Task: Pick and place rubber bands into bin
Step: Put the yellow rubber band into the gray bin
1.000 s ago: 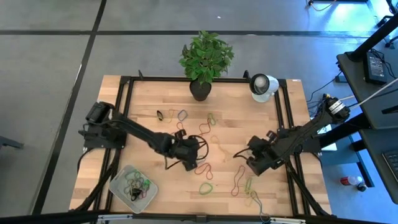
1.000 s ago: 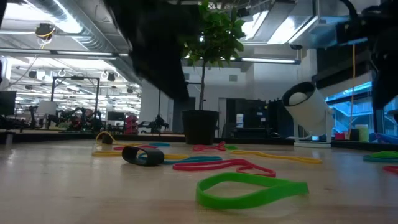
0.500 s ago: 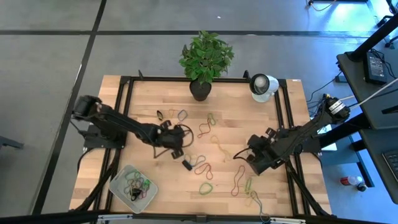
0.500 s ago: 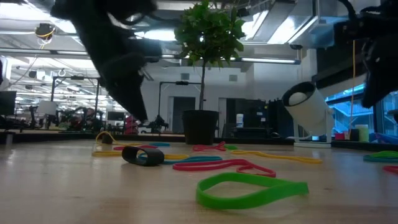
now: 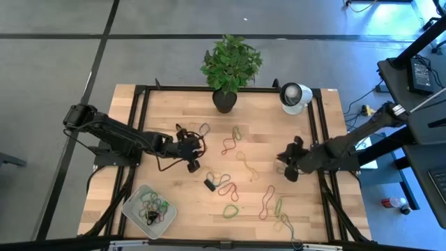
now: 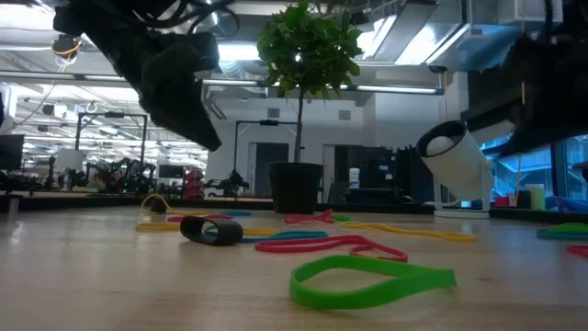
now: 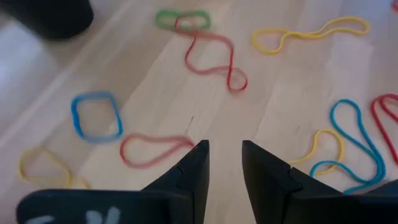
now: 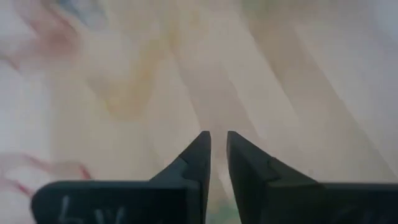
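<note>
Several rubber bands lie loose on the wooden table: a red one (image 5: 228, 144), a yellow one (image 5: 244, 162), a green one (image 5: 231, 209). The bin (image 5: 131, 208) sits at the near left corner with several bands in it. My left gripper (image 5: 195, 148) hovers left of the table's middle, open and with nothing in it (image 7: 224, 155). A red band (image 7: 152, 149) and a blue band (image 7: 95, 116) lie just ahead of its fingers. My right gripper (image 5: 284, 162) hangs over the right part of the table. A narrow gap separates its fingers (image 8: 219, 140), and nothing shows between them.
A small black block (image 5: 209, 185) lies near the table's middle, with bands around it. A potted plant (image 5: 224, 101) and a white round device (image 5: 295, 96) stand at the far edge. Black frame rails run along the left and right edges.
My left gripper has drawn back from the table's middle toward the left and far edges, uncovering the black block, which lies where it was. My right gripper has moved slightly toward the far edge and has tipped.
</note>
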Available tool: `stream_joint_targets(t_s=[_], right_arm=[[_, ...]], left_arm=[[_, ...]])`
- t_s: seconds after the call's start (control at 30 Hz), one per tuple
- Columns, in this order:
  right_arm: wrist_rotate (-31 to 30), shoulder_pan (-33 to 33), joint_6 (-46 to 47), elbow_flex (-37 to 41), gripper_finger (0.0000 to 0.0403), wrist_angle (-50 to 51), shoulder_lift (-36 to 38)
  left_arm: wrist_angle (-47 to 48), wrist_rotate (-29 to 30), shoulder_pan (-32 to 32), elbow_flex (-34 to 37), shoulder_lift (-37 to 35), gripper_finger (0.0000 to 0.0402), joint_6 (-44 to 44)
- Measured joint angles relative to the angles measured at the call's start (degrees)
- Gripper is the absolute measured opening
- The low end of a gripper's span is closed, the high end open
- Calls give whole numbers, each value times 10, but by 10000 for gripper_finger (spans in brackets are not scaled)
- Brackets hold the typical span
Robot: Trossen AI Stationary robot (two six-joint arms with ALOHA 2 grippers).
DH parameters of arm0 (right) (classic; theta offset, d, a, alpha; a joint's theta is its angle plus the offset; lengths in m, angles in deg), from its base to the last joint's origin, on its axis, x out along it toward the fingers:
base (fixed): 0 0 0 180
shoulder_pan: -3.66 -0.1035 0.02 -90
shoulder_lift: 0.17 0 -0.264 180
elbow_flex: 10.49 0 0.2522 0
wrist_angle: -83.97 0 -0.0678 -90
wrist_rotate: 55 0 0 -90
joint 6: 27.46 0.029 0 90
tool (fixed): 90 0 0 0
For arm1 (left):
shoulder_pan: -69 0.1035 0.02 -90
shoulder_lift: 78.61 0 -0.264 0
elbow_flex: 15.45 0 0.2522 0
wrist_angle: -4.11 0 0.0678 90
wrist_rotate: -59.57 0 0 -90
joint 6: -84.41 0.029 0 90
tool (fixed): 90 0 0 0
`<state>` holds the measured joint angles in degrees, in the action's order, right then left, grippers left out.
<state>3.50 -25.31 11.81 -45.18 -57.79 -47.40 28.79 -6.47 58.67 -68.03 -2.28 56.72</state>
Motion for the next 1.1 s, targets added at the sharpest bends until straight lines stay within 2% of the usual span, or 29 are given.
stream_joint_targets(t_s=[0.1,0.17,0.23,0.3,0.47,0.6,0.73,1.1], right_arm=[[-21,17,-93,69,44,-202,57],[-23,25,-148,110,39,-338,70],[-21,29,-191,143,37,-445,69],[-19,30,-209,165,36,-506,61],[-13,29,-170,186,36,-508,43],[-13,29,-189,187,35,-509,31],[-13,29,-206,187,36,-510,31],[-13,29,-216,186,36,-510,31]], left_arm=[[0,37,1,-1,0,98,18],[6,53,8,-1,0,102,18],[20,41,24,-1,0,108,3],[51,10,46,-1,0,117,-32],[172,-28,100,-1,0,150,-143],[230,-8,130,-1,0,183,-167],[236,7,155,0,0,204,-186],[284,-13,236,1,0,194,-187]])
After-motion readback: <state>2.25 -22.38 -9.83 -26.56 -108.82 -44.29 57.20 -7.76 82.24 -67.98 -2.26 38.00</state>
